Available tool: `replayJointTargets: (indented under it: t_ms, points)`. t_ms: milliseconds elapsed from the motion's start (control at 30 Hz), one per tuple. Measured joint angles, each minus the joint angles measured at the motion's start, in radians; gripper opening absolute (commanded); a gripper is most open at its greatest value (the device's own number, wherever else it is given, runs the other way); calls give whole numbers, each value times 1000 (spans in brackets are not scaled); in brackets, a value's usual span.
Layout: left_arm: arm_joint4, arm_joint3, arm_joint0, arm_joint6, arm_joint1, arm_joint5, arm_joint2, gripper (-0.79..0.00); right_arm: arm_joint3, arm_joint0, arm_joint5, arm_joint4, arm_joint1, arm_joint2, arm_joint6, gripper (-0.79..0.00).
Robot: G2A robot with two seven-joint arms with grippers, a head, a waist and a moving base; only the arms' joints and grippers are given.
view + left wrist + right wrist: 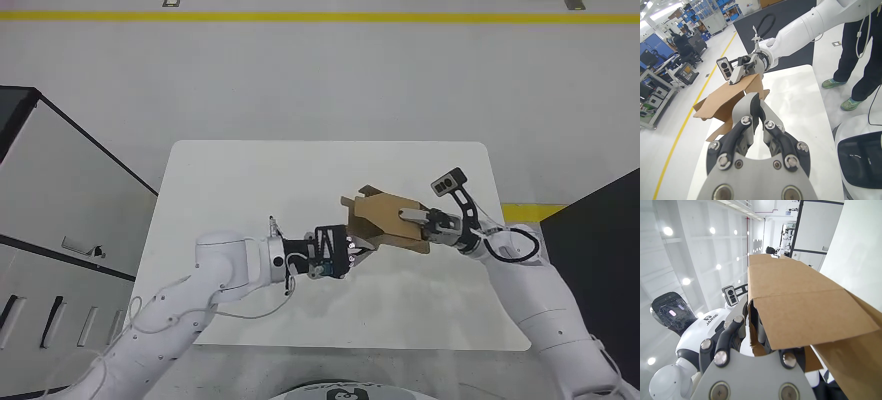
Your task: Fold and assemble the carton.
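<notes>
1. The carton (390, 222) is a brown corrugated blank, partly opened, with its end flaps spread. In the top view it is located over the right half of the white worktop (250, 180), between the two arms. Its lowest flap does not touch the worktop.

2. The left claw (352, 250) is positioned at the carton's near-left corner. In the left wrist view the left claw (758, 100) is seen drawn narrow, with its black pads (753, 106) almost meeting and the carton (725, 98) behind their tips.

3. The right claw (415, 217) is positioned at the opposite, right-hand end of the carton. In the left wrist view the right claw (733, 82) is seen with one white finger laid flat on the upper panel, near a folded edge. The bare worktop (795, 106) is seen beyond and beside the carton.

4. In the right wrist view a wall of the carton (791, 294) is seen clamped inside the right claw (751, 323), one finger on each side of the panel. The carton's long face extends away from the claw, with a crease line across it.

5. A yellow floor line (320, 16) runs beyond the worktop's far edge. A grey cabinet (50, 180) stands just beside the worktop's left edge.
</notes>
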State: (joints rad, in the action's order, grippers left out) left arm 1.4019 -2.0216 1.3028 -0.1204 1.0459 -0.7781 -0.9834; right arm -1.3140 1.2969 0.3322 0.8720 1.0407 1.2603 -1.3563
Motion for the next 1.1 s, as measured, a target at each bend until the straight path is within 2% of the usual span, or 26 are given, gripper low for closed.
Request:
replayJointTargets:
  t_ms: [400, 600, 733, 1100]
  points:
    - [14, 34, -74, -10, 27, 13, 113, -785, 4, 1, -8, -8, 6, -3, 12, -785]
    - [14, 47, -95, -13, 35, 27, 129, -785, 0, 14, -7, -4, 5, 9, 0, -785]
    - [15, 29, -77, -25, 27, 35, 91, -785, -2, 22, -4, 0, 3, 25, -17, -785]
    - [23, -28, 68, -30, -19, 46, -133, -785, -29, 39, 15, 19, -6, 79, -114, -785]
